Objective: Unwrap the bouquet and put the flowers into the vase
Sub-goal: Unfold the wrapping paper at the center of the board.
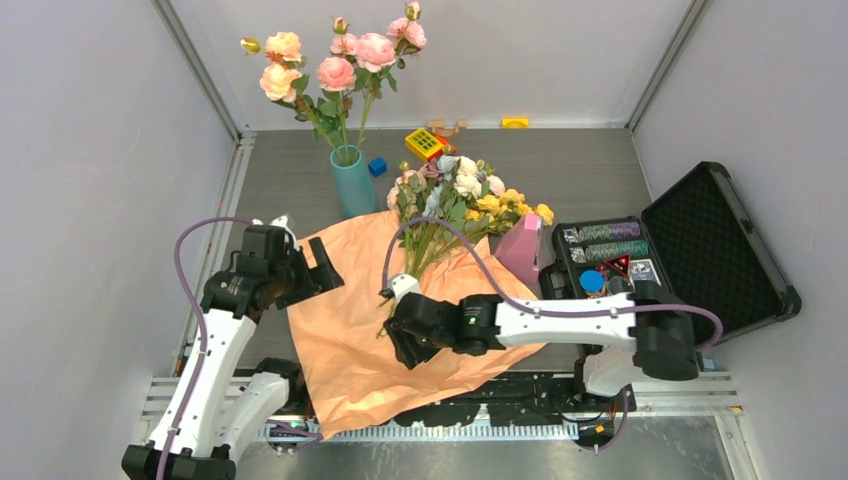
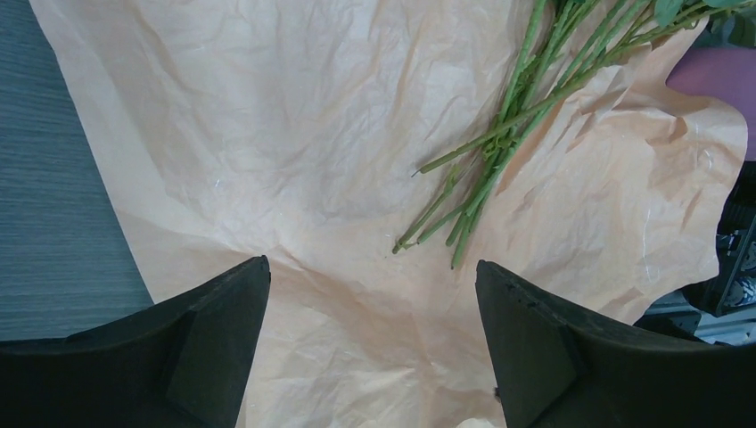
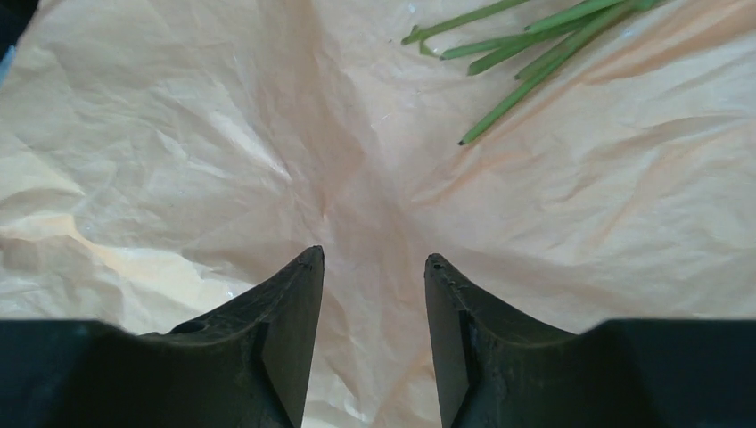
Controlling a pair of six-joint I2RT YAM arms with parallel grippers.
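- The flowers (image 1: 455,200) are laid on flattened paper (image 1: 340,340) on the bench (image 1: 570,180).
- The vase (image 1: 352,185), filled with roses (image 1: 340,60), is stood just beyond the paper.
- The left gripper (image 2: 370,267) is spread wide and the right gripper (image 3: 373,259) is parted, both empty above the paper.

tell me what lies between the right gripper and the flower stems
Only bare crinkled paper: the right wrist view shows nothing else between the right gripper and the flower stems.

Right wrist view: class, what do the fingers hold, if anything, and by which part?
Nothing. The right gripper hangs open over the kraft paper, clear of the flower stems.
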